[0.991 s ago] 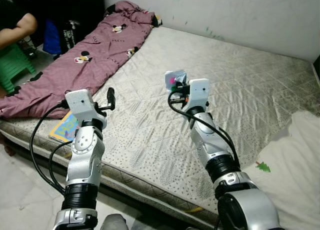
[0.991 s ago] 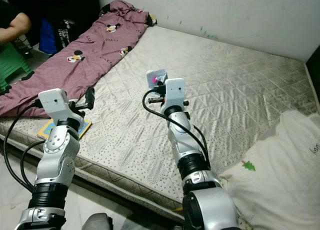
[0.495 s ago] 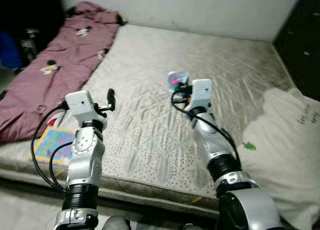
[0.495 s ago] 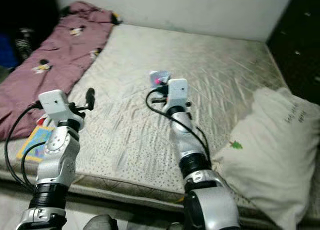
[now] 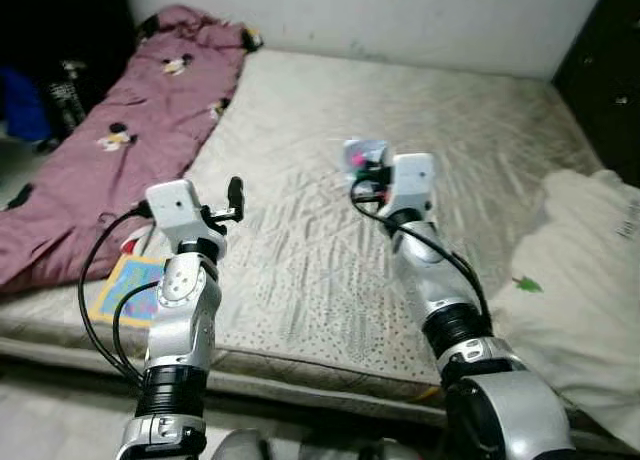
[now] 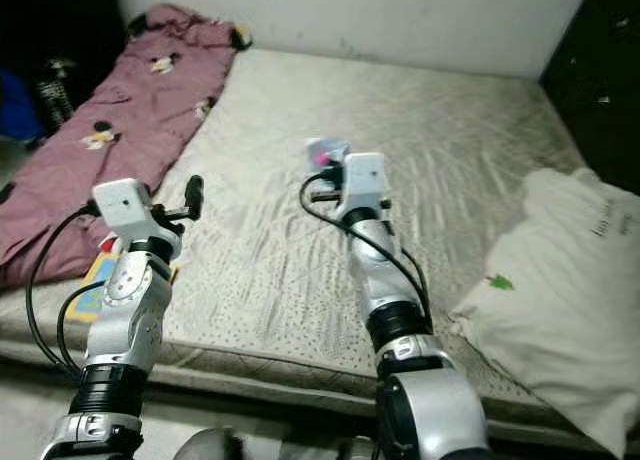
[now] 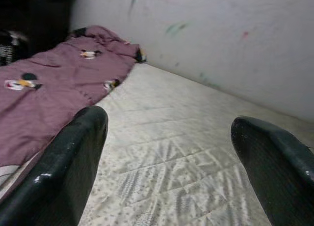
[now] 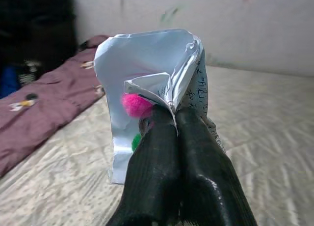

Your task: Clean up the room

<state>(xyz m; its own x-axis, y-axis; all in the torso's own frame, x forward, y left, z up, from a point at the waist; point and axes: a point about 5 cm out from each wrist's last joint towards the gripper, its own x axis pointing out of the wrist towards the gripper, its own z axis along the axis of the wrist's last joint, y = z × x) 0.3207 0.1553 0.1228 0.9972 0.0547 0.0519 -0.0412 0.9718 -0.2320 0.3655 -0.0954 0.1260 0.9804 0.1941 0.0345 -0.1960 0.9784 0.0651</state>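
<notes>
Quilted mattress (image 5: 300, 230), right hand (image 8: 169, 119) pinching upright crumpled paper (image 8: 152, 83)

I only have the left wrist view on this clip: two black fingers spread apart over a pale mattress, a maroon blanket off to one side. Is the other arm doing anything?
Observer: Yes. The right gripper is shut on a crumpled piece of paper, held up above the mattress.
Reviewer: Just plain paper?
Observer: No, a pink bit and a green bit show in its fold. I cannot tell what they are.
Reviewer: Anything else lying on the bed?
Observer: A colourful book lies at the near edge beside the maroon blanket, and a white pillow sits on the robot's right.
</notes>
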